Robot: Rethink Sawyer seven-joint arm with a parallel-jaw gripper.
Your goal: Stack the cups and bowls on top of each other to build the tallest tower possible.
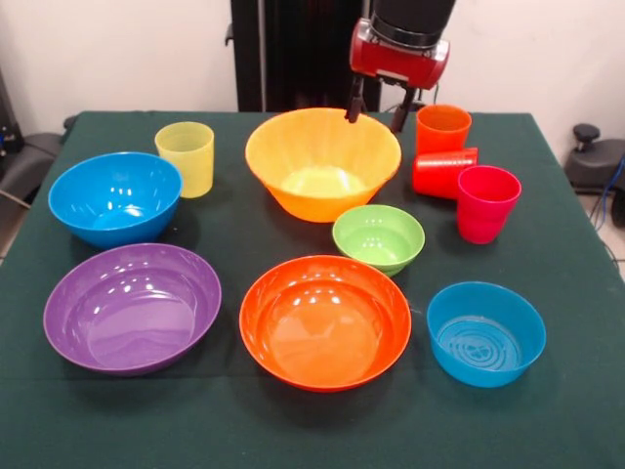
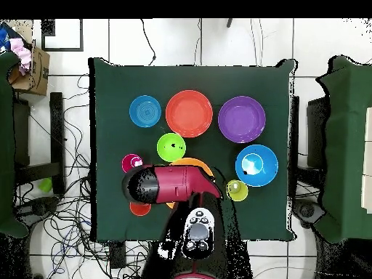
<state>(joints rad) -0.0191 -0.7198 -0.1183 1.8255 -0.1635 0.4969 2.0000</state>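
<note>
My gripper (image 1: 377,112) is open and empty, and hangs over the far rim of the large yellow-orange bowl (image 1: 322,161). To that bowl's right stand an upright orange cup (image 1: 442,127) and a magenta-pink cup (image 1: 486,202), with a red cup (image 1: 444,171) lying on its side between them. A yellow cup (image 1: 186,156) stands on the left. A blue bowl (image 1: 115,195), a purple bowl (image 1: 132,305), an orange-red bowl (image 1: 325,320), a light green bowl (image 1: 379,237) and a smaller blue bowl (image 1: 485,332) sit apart, upright. In the overhead view the arm (image 2: 167,183) hides most of the yellow-orange bowl (image 2: 190,162).
All the pieces stand on a dark green tablecloth (image 1: 293,430). The robot's black pedestal (image 1: 293,49) stands behind the table's far edge. In the overhead view cables lie on the floor (image 2: 65,225) and a cardboard box (image 2: 29,65) sits beside the table.
</note>
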